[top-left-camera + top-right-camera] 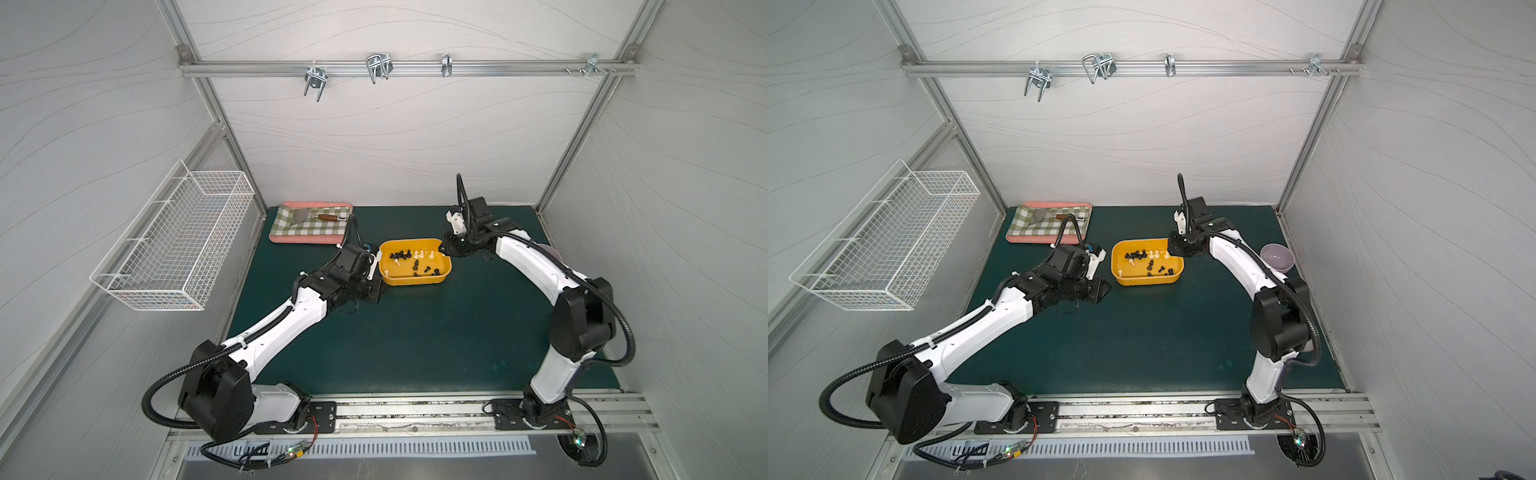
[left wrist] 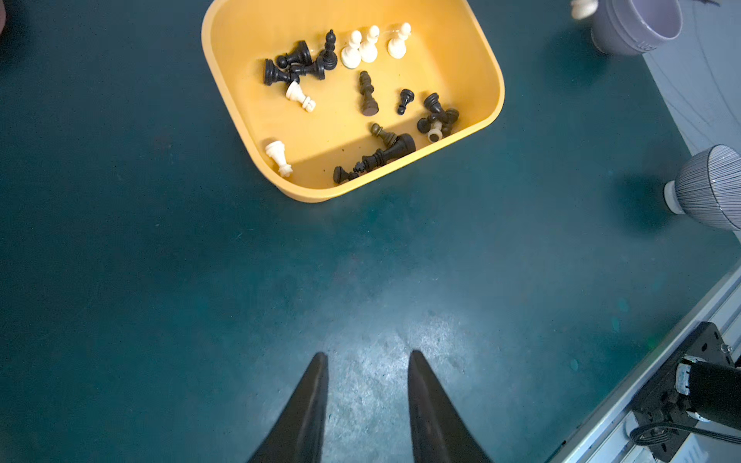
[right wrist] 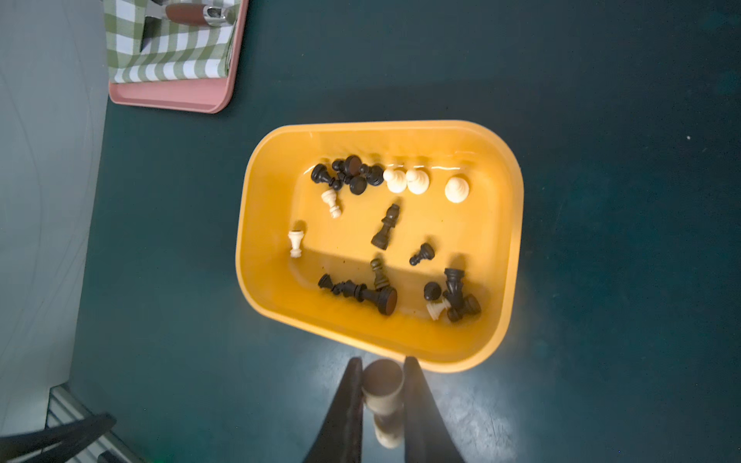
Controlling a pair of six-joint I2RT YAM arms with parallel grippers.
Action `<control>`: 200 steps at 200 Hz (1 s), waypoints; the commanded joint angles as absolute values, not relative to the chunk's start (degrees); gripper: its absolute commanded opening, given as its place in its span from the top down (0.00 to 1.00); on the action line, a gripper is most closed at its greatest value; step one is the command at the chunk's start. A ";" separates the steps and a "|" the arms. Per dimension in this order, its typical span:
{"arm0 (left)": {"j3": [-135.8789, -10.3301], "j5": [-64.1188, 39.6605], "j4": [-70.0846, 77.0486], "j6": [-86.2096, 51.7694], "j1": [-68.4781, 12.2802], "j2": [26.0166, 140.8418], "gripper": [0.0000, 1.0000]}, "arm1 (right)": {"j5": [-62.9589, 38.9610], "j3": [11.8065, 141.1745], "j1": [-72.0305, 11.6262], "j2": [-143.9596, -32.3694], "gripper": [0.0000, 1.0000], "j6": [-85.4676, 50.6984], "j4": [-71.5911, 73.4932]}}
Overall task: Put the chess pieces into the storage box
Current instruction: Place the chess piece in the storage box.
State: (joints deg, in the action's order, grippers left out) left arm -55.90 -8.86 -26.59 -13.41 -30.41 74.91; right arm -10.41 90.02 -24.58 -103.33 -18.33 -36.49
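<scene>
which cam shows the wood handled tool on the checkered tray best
A top view: the tool lies whole on the tray, though small. The right wrist view, closer, crops it to handle and blade; the left wrist view misses it.

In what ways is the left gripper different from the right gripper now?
The left gripper is open with nothing between its jaws; the right gripper is shut on a cream chess piece. The left gripper is over bare green mat, apart from the yellow box; the right gripper is close beside the box's rim. Both are black and tapered and face the box.
</scene>
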 commanded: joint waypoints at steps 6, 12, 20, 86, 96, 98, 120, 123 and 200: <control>-54.74 -7.88 -25.82 -15.15 -30.17 72.21 0.65 | -10.95 94.34 -23.77 -107.47 0.87 -16.73 -37.40; -54.31 -7.88 -25.71 -15.41 -30.15 71.79 0.65 | -10.52 95.06 -23.69 -108.34 0.87 -16.57 -37.37; -53.85 -7.88 -25.67 -15.72 -30.19 71.30 0.65 | -10.04 95.89 -23.57 -109.46 0.87 -16.45 -37.48; -50.39 -6.60 -26.07 -17.25 -30.19 67.60 0.64 | -8.34 99.71 -22.84 -116.17 0.87 -15.47 -39.11; -50.13 -6.46 -26.25 -17.27 -30.20 67.43 0.64 | -7.81 100.13 -22.74 -116.80 0.86 -15.47 -39.81; -50.15 -6.45 -26.27 -17.24 -30.23 67.40 0.64 | -7.82 100.25 -22.65 -117.00 0.86 -15.47 -39.99; -50.10 -6.41 -27.10 -17.06 -30.20 67.29 0.64 | -7.09 100.44 -22.61 -117.67 0.86 -14.96 -40.88; -50.12 -6.37 -27.21 -17.05 -30.20 67.24 0.64 | -6.98 100.31 -22.59 -117.68 0.86 -14.94 -40.89; -49.10 -6.07 -29.00 -17.40 -30.15 65.42 0.64 | -6.61 101.34 -22.50 -117.71 0.77 -14.44 -42.00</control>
State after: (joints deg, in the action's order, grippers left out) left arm -48.90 -6.90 -28.40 -16.71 -30.41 66.96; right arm -6.85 99.48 -22.83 -117.21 -15.64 -39.66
